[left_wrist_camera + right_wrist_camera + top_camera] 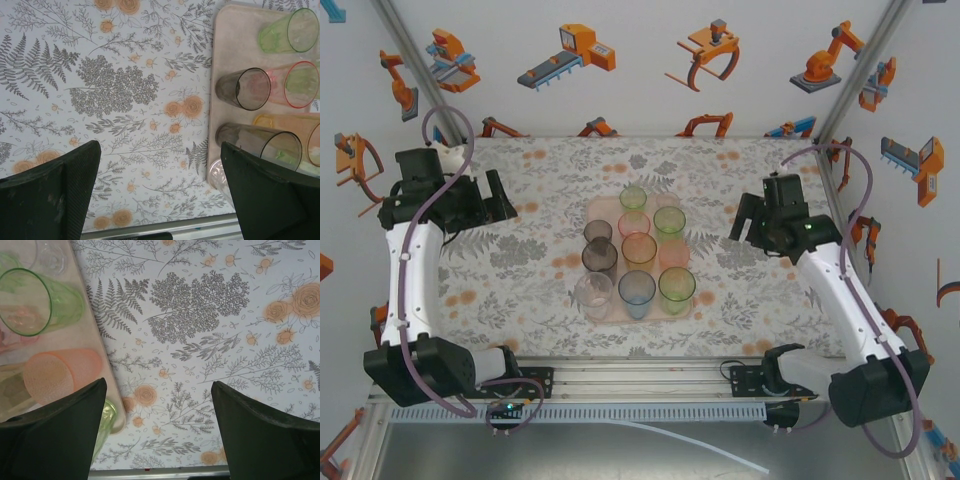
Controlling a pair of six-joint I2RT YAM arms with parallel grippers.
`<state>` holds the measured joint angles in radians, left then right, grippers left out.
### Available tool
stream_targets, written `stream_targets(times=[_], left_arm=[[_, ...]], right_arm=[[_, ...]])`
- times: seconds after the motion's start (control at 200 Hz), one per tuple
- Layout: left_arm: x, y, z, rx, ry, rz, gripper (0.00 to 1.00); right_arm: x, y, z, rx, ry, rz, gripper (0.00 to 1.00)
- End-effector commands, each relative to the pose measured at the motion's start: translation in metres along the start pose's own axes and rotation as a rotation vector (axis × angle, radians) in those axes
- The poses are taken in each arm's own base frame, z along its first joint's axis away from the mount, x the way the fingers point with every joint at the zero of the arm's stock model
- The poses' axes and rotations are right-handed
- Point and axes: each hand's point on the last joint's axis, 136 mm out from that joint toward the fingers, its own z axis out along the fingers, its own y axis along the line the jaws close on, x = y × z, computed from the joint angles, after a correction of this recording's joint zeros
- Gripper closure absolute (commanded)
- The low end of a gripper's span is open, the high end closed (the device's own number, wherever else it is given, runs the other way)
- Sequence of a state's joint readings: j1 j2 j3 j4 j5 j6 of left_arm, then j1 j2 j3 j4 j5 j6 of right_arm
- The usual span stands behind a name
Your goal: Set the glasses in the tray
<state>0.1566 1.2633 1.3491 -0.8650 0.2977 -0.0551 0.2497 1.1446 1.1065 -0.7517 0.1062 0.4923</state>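
Note:
The pale pink tray (603,207) lies mid-table, and on it stand several glasses: green (669,220), orange (639,250), smoky grey (600,257), clear (592,295), blue (637,292) and others. My left gripper (502,200) hovers left of the tray, open and empty. In the left wrist view it (160,192) is over bare tabletop, with the tray (232,45) and a grey glass (243,89) to the right. My right gripper (744,226) hovers right of the tray, open; in its own view it (160,427) is empty, with the tray (92,337) and a green glass (35,302) at left.
The floral tabletop (520,270) stretches to both sides of the tray. A metal rail (640,385) runs along the near edge. White walls with robot stickers (570,55) enclose the back and sides.

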Motion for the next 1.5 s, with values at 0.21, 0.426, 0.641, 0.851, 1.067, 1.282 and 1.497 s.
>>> stream_targets(times=[0.21,0.426,0.641,0.851,1.067,1.282,1.497], left_arm=[[0.019,-0.010,0.031,0.121,0.145,-0.051,0.03],[0.028,-0.005,0.036,0.109,0.146,-0.038,0.03],[0.020,-0.011,0.026,0.120,0.143,-0.033,0.03],[0.023,-0.018,0.017,0.152,0.139,-0.009,0.03],[0.028,-0.024,0.006,0.171,0.150,0.012,0.03],[0.026,-0.028,-0.003,0.176,0.136,0.015,0.03],[0.026,-0.030,-0.008,0.177,0.129,0.011,0.03]], right_arm=[[0.003,0.029,0.024,-0.133,0.108,-0.017,0.28],[0.039,0.055,0.040,-0.194,0.159,-0.073,0.41],[0.075,0.063,0.055,-0.215,0.211,-0.096,0.54],[0.101,0.072,0.075,-0.237,0.262,-0.100,0.65],[0.117,0.078,0.096,-0.235,0.305,-0.114,0.65],[0.126,0.080,0.114,-0.230,0.331,-0.118,0.67],[0.128,0.085,0.124,-0.236,0.343,-0.123,0.68]])
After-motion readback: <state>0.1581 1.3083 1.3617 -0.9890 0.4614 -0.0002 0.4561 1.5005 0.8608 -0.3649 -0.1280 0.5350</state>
